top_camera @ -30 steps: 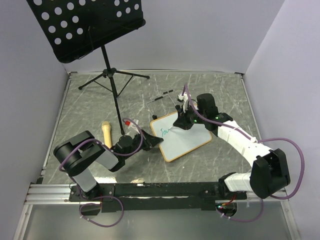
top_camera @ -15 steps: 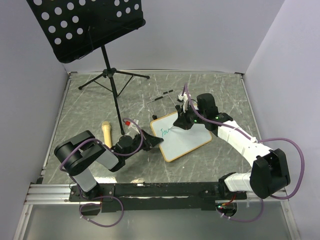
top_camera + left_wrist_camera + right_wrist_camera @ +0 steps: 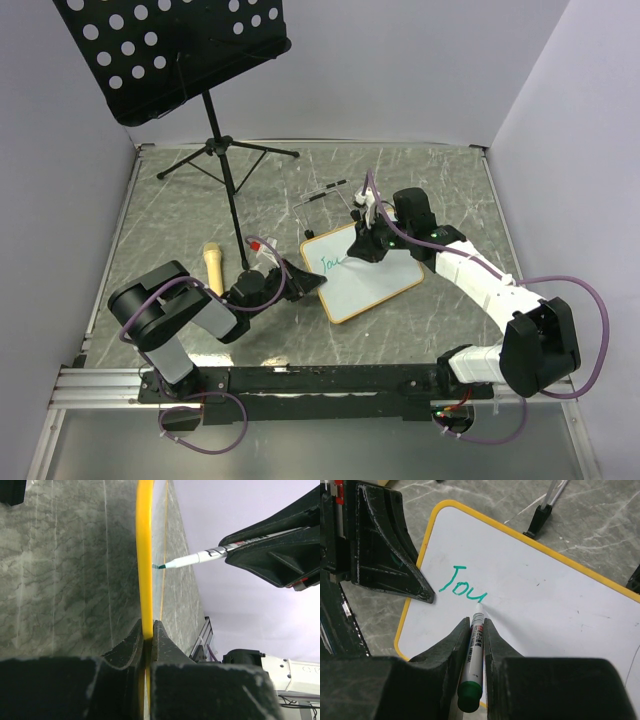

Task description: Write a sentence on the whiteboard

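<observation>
The whiteboard (image 3: 372, 278), white with a yellow-tan frame, lies slanted on the marbled table. My left gripper (image 3: 312, 283) is shut on its left frame edge (image 3: 144, 555), which is pinched between the jaws (image 3: 148, 630). My right gripper (image 3: 476, 625) hovers over the board's upper left part, shut on a white marker (image 3: 474, 647) with a green rear end. The marker's tip touches the board at the end of green writing (image 3: 462, 587) that reads roughly "Jou". In the left wrist view the marker (image 3: 200, 557) meets the board edge-on. In the top view the right gripper (image 3: 362, 248) covers the marker.
A black perforated music stand (image 3: 180, 50) rises at the back left, its tripod legs (image 3: 228, 152) spread on the table. A tan microphone-like object (image 3: 213, 268) lies left of the left gripper. A thin wire easel (image 3: 325, 198) stands behind the board. Walls close three sides.
The right gripper has edged slightly along the board with the marker, and the green writing has grown by a stroke. The left arm has not moved.
</observation>
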You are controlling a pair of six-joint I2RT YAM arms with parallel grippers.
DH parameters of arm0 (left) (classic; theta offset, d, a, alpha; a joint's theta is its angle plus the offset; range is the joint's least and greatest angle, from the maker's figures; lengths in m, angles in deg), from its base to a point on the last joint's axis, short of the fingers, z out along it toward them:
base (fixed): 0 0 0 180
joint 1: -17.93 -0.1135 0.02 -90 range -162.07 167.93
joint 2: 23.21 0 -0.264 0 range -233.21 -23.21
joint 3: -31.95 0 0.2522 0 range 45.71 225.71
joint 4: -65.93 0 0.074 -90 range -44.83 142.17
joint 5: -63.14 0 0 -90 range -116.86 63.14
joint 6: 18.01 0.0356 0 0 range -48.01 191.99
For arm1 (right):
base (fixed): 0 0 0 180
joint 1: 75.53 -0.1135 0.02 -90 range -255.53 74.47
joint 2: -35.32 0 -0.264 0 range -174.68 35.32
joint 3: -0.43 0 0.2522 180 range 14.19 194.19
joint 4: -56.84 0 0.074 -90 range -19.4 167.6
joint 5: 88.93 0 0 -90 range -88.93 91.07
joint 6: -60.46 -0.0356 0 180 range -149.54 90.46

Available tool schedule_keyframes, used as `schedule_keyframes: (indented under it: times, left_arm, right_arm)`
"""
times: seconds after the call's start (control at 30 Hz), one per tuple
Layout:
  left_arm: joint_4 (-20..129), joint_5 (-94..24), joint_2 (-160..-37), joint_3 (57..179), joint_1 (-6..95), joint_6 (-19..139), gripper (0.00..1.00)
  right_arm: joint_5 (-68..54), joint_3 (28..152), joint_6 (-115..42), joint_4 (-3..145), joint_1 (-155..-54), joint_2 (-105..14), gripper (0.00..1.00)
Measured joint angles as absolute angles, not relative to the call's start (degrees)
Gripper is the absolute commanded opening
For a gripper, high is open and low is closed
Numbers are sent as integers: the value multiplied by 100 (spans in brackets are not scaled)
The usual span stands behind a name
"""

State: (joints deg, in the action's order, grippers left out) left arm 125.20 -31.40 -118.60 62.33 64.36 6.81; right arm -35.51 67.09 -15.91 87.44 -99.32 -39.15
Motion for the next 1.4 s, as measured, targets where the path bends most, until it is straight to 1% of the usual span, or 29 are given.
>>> schedule_keyframes:
  times: [0.87, 1.4]
  left_arm:
    - [12520, -3255, -11853, 6235, 6338, 683, 1]
    - [12518, -3269, -11853, 6235, 6332, 681, 1]
  right_arm:
    - [-4034, 6729, -1465, 9100, -9916, -3983, 0]
    - [-4065, 6755, -1471, 9118, -9938, -4055, 0]
